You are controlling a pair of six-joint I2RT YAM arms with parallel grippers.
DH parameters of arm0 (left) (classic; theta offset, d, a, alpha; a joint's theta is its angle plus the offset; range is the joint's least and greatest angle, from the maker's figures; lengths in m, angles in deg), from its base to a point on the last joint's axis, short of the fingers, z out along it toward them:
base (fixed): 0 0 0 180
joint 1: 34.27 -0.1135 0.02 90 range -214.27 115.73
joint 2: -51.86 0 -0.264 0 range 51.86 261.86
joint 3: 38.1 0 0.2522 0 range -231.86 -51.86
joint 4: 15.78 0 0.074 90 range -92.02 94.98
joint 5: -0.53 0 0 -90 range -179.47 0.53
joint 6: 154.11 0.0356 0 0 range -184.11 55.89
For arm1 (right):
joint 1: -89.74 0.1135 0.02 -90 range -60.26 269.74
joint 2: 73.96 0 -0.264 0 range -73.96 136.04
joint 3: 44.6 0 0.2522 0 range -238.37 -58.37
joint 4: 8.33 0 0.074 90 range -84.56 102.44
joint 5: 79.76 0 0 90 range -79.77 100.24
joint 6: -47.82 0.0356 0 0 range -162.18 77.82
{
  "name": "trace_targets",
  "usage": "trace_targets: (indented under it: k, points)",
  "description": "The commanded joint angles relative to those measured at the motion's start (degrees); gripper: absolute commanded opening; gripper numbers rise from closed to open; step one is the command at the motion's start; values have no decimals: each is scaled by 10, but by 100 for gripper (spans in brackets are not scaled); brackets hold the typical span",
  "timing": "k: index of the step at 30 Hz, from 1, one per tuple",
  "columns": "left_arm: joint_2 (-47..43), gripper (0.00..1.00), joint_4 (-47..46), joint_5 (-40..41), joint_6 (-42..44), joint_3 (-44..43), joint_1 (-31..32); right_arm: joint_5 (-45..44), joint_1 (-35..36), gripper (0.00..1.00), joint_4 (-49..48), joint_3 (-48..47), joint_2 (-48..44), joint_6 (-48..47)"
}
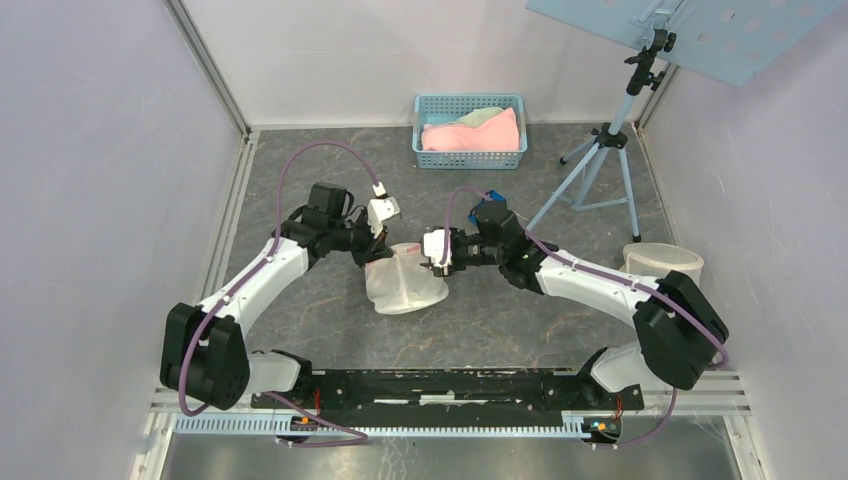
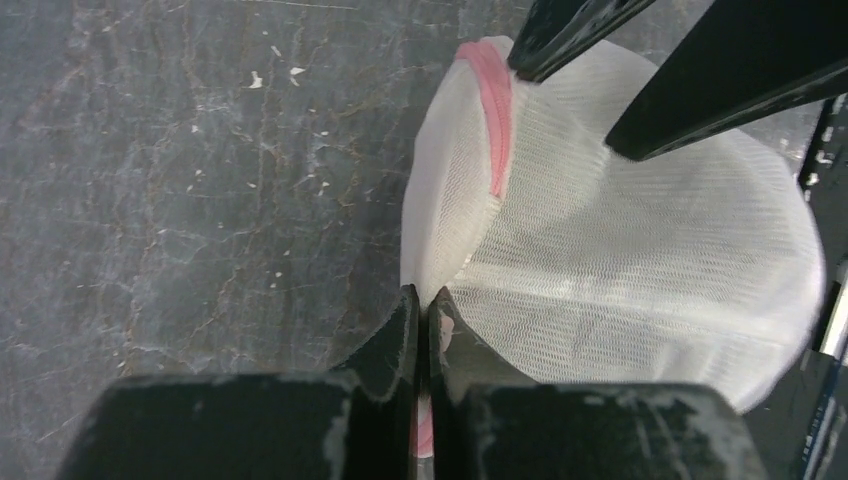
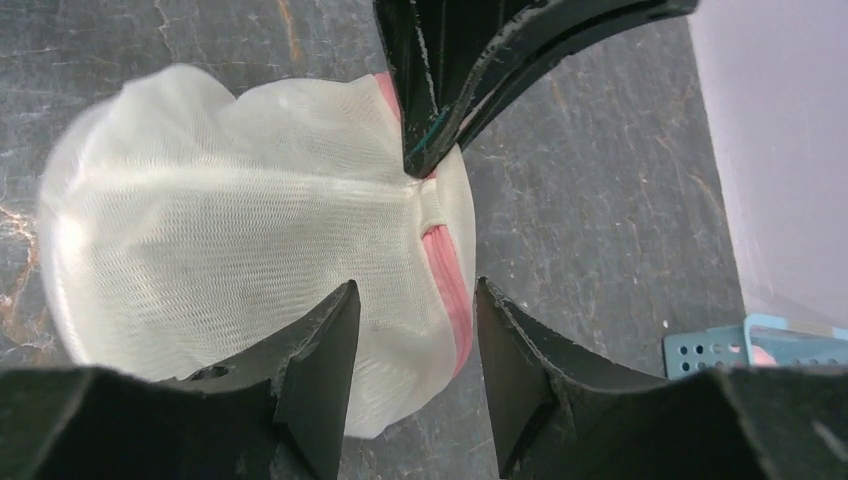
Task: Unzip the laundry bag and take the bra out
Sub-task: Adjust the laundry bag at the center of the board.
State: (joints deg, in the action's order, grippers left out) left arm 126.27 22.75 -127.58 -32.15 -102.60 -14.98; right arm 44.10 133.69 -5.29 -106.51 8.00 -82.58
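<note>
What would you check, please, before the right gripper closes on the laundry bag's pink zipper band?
1. Left gripper anchors the mesh laundry bag: ok, its jaws are shut on the bag's edge.
2. Right gripper is ready to close: ok, its jaws stand apart.
3. Pink zipper band is lined up: ok, it runs into the gap between the right fingers.
4. Zipper pull is located: cannot tell, no pull shows in any view.
5. Bag is unzipped: not ok, no opening shows along the band.
6. Bra is inside: cannot tell through the mesh.
</note>
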Motion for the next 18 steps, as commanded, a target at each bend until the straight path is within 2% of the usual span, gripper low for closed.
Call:
trace_targets:
  k: [1, 9, 14, 15, 18]
  points:
    - [-16, 8, 19, -56, 24, -9, 0, -5, 18, 52, -34, -11, 8, -34]
    - [-20, 8, 29, -76, 29, -28, 0, -27, 26, 52, -31, -28, 32, -42]
    - [-21, 7, 27, -79, 22, -40, 0, -34, 27, 46, -14, -37, 49, -57]
    - [-24, 7, 28, -80, 22, -41, 0, -38, 27, 45, -14, -37, 51, -57]
    - [-31, 8, 37, -81, 17, -48, 0, -47, 27, 25, -8, -39, 49, -64]
